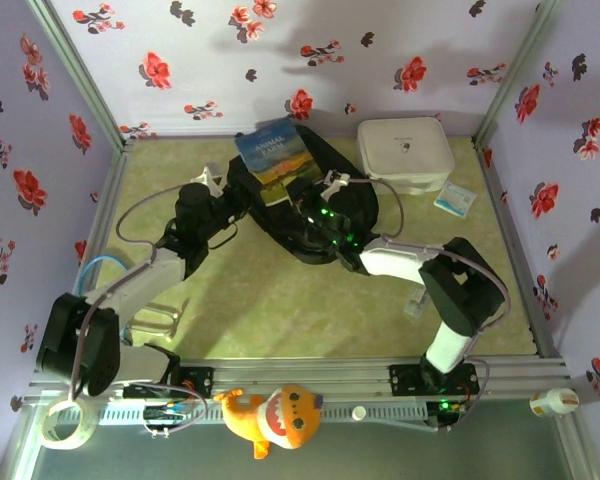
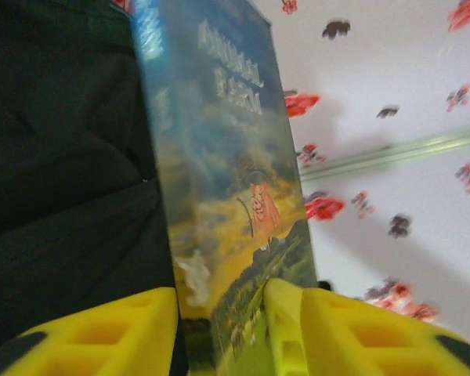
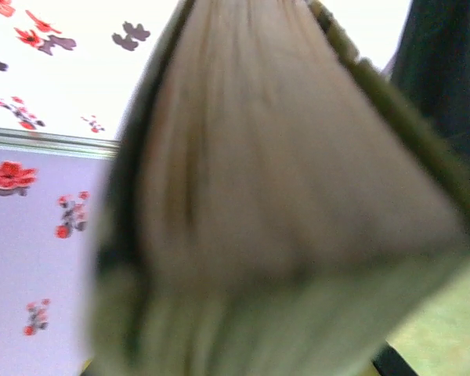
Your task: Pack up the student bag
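The student bag [image 1: 325,225] is a black backpack lying at the table's middle. A book [image 1: 277,158] with a blue and yellow cover is held tilted in the air above the bag's far left end. My left gripper [image 1: 242,188] is at the book's left side. In the left wrist view its yellow fingers [image 2: 102,333] straddle the book [image 2: 219,172], with a thin dark gap at the left finger, so the left gripper [image 2: 223,329] is open. My right gripper [image 1: 308,192] meets the book's lower right edge, shut on it. The book's page edge [image 3: 274,196] covers the right wrist view, hiding the fingers.
A white zip case [image 1: 405,152] sits at the back right, with a small packet [image 1: 454,198] beside it. An orange plush toy [image 1: 275,418], a tape roll [image 1: 65,425] and a small white bottle [image 1: 553,402] lie on the near rail. Floral walls enclose the table.
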